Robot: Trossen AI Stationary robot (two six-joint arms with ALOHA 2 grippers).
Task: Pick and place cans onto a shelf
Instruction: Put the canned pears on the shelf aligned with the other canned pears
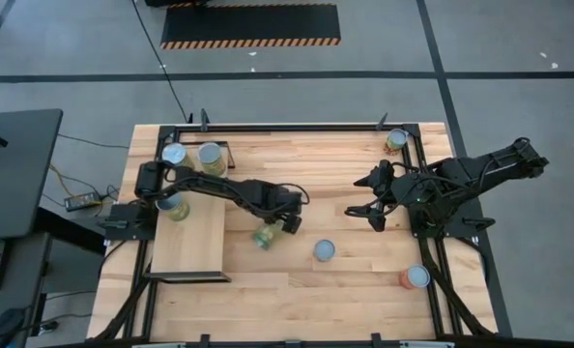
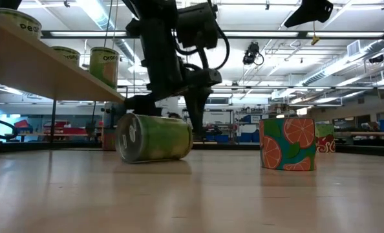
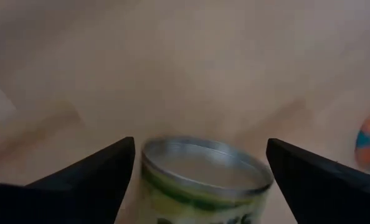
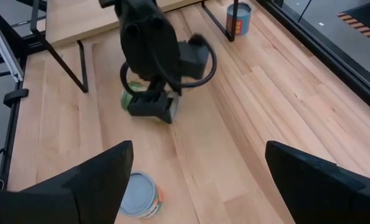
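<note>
Standing on the shelf [image 1: 192, 242]: three cans [image 1: 211, 158]

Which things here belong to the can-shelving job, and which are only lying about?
Job: tipped green can between the open left gripper's fingers; other cans; shelf; right gripper, waiting open.
Lying about: striped floor mat; desk; black box.

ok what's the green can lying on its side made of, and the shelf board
The green can looks like metal under a glossy printed label: its end is bare, silvery and rimmed. The left claw straddles it, fingers open. The shelf looks like pale, matte wood with visible grain, on a thin black frame, probably metal.
</note>
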